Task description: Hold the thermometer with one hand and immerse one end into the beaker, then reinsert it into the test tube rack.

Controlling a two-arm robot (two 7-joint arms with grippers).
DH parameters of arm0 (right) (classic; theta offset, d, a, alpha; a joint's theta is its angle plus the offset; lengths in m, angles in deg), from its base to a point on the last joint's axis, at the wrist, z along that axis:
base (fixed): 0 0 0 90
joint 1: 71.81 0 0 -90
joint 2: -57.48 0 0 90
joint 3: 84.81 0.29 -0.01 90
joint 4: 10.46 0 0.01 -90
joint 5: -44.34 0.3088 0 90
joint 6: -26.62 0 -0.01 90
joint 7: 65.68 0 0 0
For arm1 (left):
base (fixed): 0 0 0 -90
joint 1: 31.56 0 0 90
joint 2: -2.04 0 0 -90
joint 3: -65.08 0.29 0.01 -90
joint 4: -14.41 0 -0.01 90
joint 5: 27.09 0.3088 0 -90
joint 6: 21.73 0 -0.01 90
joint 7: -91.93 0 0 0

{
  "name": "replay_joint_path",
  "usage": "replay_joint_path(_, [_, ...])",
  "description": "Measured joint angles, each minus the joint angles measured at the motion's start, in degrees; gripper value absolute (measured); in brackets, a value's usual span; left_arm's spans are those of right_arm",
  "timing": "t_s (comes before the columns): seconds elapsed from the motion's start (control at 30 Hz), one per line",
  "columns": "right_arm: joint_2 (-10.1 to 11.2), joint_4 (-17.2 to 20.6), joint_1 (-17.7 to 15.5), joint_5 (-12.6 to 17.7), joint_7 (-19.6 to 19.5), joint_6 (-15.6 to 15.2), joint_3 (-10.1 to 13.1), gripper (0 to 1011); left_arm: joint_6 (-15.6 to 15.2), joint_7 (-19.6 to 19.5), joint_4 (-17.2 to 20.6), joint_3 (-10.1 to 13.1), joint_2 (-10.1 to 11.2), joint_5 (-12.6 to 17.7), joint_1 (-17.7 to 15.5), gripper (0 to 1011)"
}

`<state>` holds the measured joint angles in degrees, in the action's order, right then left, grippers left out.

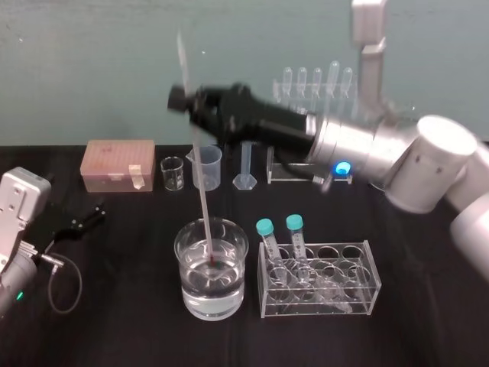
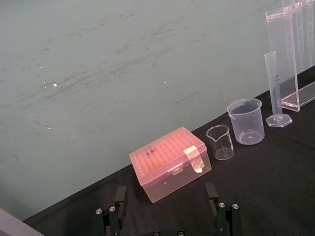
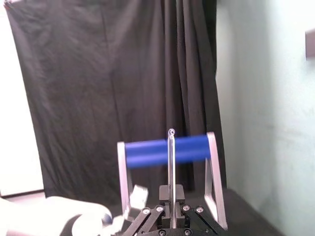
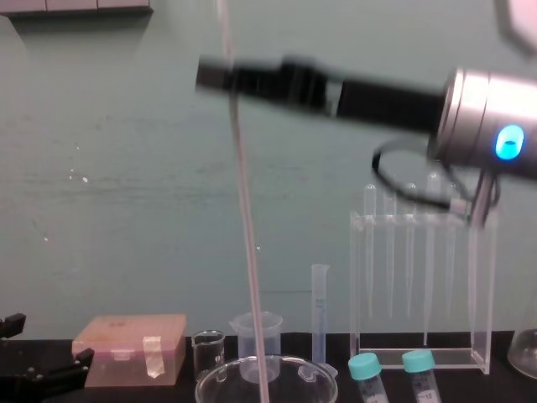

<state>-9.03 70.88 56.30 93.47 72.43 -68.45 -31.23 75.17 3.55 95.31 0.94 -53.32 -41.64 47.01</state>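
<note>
Black cloth covered the table in front of a pale green wall. From the right, the right arm stretched nearly level across the scene, its fat silver wrist with a glowing blue ring leading into the long black right gripper, whose jaws were closed on the upper part of the thermometer. That thin, whitish glass rod hung almost upright, leaning slightly, with its top above the fingers and its lower end dipped into the water in the beaker, a wide, round, clear glass vessel near the table's front; a small red spot showed at the submerged tip. Behind, the pipette stand, a tall clear acrylic frame, stood near the wall with pipettes hanging in it. The left gripper lay low at the table's left, jaws spread wide with nothing between them, facing a pink lidded box.
</note>
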Motion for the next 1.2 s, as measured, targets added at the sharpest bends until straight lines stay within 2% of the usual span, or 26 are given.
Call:
replay_joint_path(0.1, [1.1, 2.6, 1.7, 2.1, -0.2, -1.6, 1.5, 56, 0.0, 0.0, 0.0, 0.0, 0.0, 0.0, 0.0, 1008])
replay_joint_path(0.23, [2.5, 4.7, 3.7, 3.2, -1.1, -2.3, 3.0, 56, 0.0, 0.0, 0.0, 0.0, 0.0, 0.0, 0.0, 1008])
replay_joint_path(0.4, [4.5, 5.9, 6.3, 3.3, -3.2, -2.5, 4.7, 56, 0.0, 0.0, 0.0, 0.0, 0.0, 0.0, 0.0, 1008])
replay_joint_path(0.53, [6.8, 6.9, 6.8, 3.3, -5.7, -2.5, 6.5, 56, 0.0, 0.0, 0.0, 0.0, 0.0, 0.0, 0.0, 1008])
replay_joint_path(0.63, [9.3, 8.0, 5.5, 3.8, -8.1, -2.3, 8.1, 56, 0.0, 0.0, 0.0, 0.0, 0.0, 0.0, 0.0, 1008])
replay_joint_path(0.67, [10.6, 8.8, 4.4, 4.2, -9.8, -2.6, 9.0, 56, 0.0, 0.0, 0.0, 0.0, 0.0, 0.0, 0.0, 1008])
replay_joint_path(0.77, [12.6, 10.1, 1.9, 5.0, -12.1, -2.7, 10.3, 56, 0.0, 0.0, 0.0, 0.0, 0.0, 0.0, 0.0, 1008])
replay_joint_path(0.87, [15.7, 12.2, -3.1, 5.8, -15.5, -2.4, 12.2, 56, 0.0, 0.0, 0.0, 0.0, 0.0, 0.0, 0.0, 1008])
replay_joint_path(0.97, [17.6, 14.2, -7.1, 5.1, -17.2, -1.1, 13.0, 56, 0.0, 0.0, 0.0, 0.0, 0.0, 0.0, 0.0, 1008])
replay_joint_path(1.03, [18.0, 14.6, -8.1, 4.6, -17.4, -0.6, 13.1, 56, 0.0, 0.0, 0.0, 0.0, 0.0, 0.0, 0.0, 1008])
replay_joint_path(1.2, [19.5, 16.9, -13.6, 1.6, -18.2, 2.0, 13.4, 56, 0.0, 0.0, 0.0, 0.0, 0.0, 0.0, 0.0, 1008])
